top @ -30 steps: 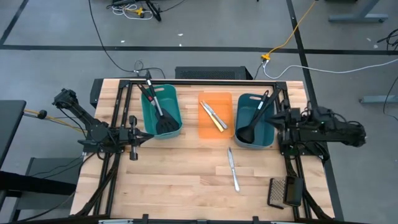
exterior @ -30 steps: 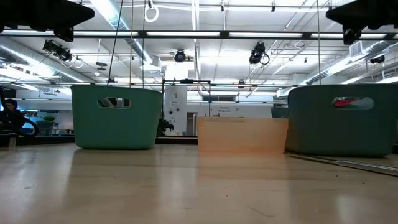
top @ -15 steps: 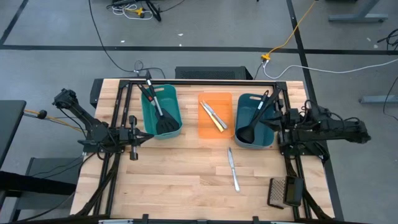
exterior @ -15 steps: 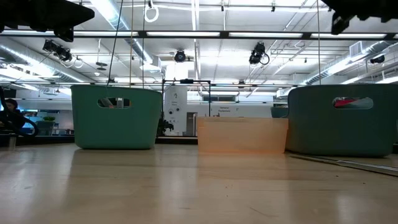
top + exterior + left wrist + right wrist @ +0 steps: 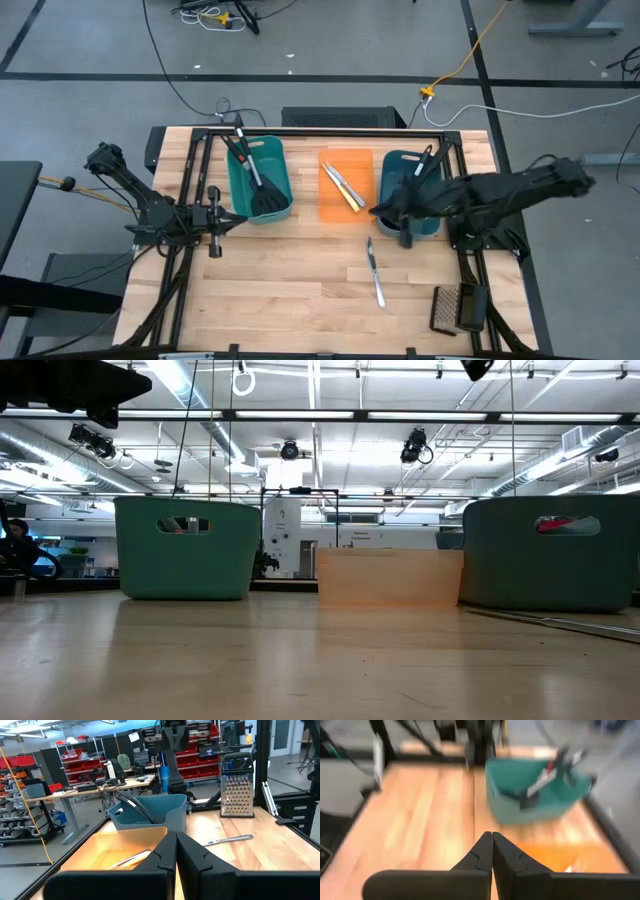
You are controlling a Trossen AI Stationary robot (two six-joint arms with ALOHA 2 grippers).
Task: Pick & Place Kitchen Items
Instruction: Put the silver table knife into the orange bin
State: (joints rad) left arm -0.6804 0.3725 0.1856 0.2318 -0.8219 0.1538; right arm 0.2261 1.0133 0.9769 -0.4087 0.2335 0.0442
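Observation:
A silver knife (image 5: 373,270) lies flat on the wood in front of the orange tray (image 5: 345,205), also showing in the left wrist view as the knife (image 5: 230,839). Two slim knives (image 5: 343,186) lie in that tray. Black spatulas (image 5: 256,180) stand slanted in the left teal tub (image 5: 282,175). A black ladle handle (image 5: 425,160) sticks out of the right teal tub (image 5: 400,162). My right gripper (image 5: 380,211), shut (image 5: 492,840), hangs above that tub's left wall, beside the tray. My left gripper (image 5: 228,222), shut (image 5: 176,840), waits left of the left tub.
A dark mesh grater (image 5: 450,308) lies near the table's near right corner and also shows as the grater (image 5: 237,795) in the left wrist view. A black frame (image 5: 330,130) runs along the far edge. Bare wood (image 5: 280,290) spreads across the near half of the table.
My right arm has swung from the table's right edge toward the left, across the right teal tub, ending over the tub's left wall by the orange tray. In the low view it has slid leftward along the top. Nothing on the table has moved.

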